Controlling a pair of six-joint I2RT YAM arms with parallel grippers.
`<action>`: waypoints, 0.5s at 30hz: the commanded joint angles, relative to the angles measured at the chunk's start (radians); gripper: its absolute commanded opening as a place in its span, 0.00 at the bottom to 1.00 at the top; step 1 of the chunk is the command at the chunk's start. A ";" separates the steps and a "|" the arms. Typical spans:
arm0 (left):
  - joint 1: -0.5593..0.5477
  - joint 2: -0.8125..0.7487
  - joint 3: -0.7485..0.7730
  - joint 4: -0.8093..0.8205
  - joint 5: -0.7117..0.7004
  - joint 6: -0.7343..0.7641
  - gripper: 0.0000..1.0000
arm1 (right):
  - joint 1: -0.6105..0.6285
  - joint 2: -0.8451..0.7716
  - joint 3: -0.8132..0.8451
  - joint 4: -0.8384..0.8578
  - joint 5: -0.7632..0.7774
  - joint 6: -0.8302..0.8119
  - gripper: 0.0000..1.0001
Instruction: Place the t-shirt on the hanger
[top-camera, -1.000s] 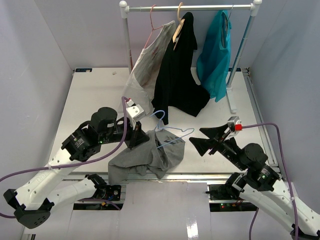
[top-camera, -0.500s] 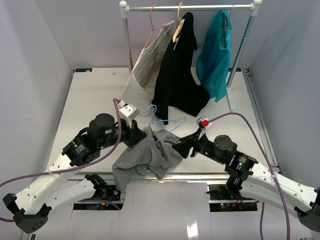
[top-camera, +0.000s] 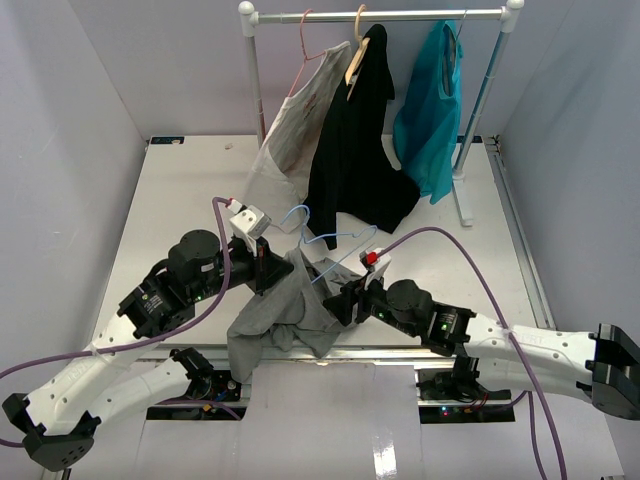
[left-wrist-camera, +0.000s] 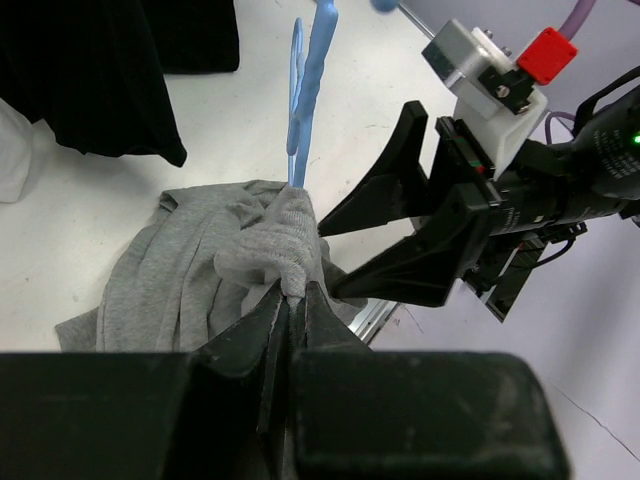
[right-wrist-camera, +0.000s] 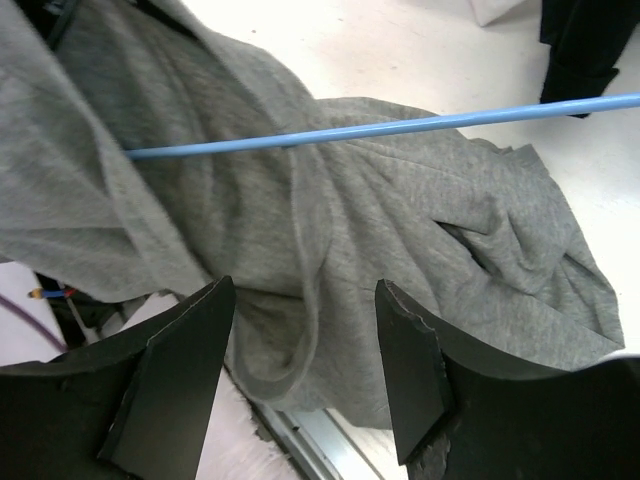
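While the left gripper is clamped tight on a bunched fold of the t-shirt, I see the hanger angled with its hook toward the rack — one wire slipping into the grey folds. The t-shirt lies crumpled and wrinkled between both arms, near the table's front edge. My right gripper is spread wide, holding nothing — cloth just beyond its fingers

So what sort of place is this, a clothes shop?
Most likely a robotics test cell, not a shop: a white table boxed in by blank panels, a left arm and right arm bolted at its near edge, and a small clothes rail of hung garments at the back.
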 joint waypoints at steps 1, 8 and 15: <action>-0.001 -0.030 -0.009 0.058 0.034 -0.026 0.00 | 0.009 0.056 -0.022 0.137 0.107 -0.006 0.62; -0.001 -0.037 -0.012 0.067 0.029 -0.025 0.00 | 0.009 0.085 -0.089 0.240 0.120 0.026 0.42; -0.002 -0.052 -0.024 0.065 0.120 -0.015 0.00 | 0.003 0.028 -0.149 0.277 0.206 0.031 0.08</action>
